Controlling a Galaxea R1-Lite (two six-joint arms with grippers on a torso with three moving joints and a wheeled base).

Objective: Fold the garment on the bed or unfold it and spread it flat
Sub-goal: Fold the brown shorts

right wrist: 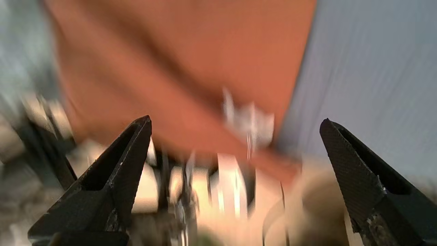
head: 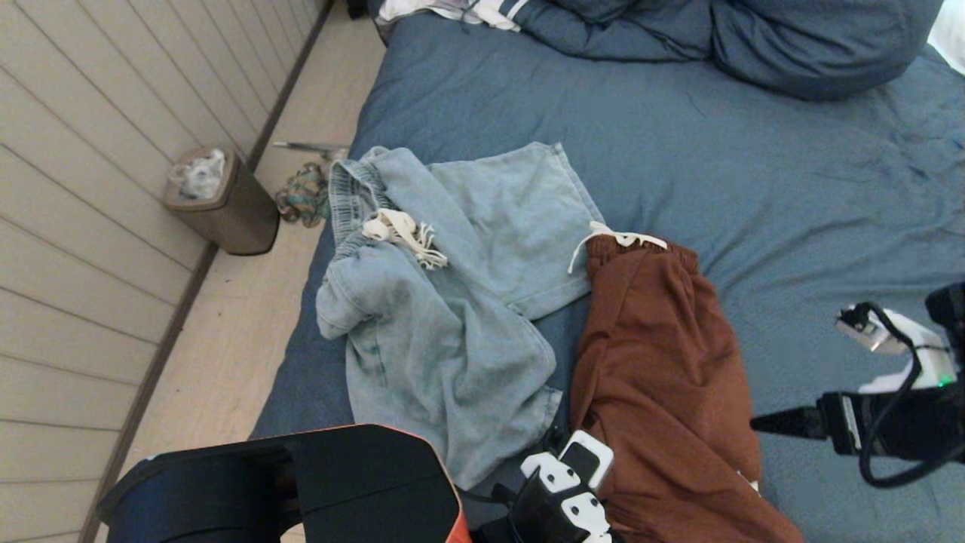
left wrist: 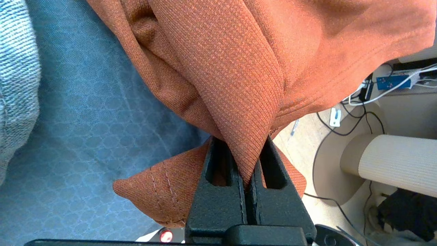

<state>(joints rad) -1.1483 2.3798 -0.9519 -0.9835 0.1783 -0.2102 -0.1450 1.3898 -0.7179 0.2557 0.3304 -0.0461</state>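
A rust-brown garment [head: 656, 362] with a white drawstring lies crumpled on the bed [head: 754, 166], near its front edge. My left gripper [head: 584, 452] is at the garment's near left corner. In the left wrist view it [left wrist: 240, 143] is shut on a fold of the rust-brown garment [left wrist: 239, 68] beside the stitched hem, above the blue cover [left wrist: 85, 119]. My right gripper [head: 761, 424] hovers just right of the garment, its tip pointing at it. Its jaws stand wide open and empty [right wrist: 235, 119], with the rust fabric [right wrist: 187, 68] blurred ahead.
A light blue garment [head: 452, 302] lies rumpled to the left, touching the brown one. A bunched blue duvet [head: 754, 38] and a white striped cloth [head: 467, 11] are at the far end. A waste bin [head: 226, 204] stands on the floor left of the bed.
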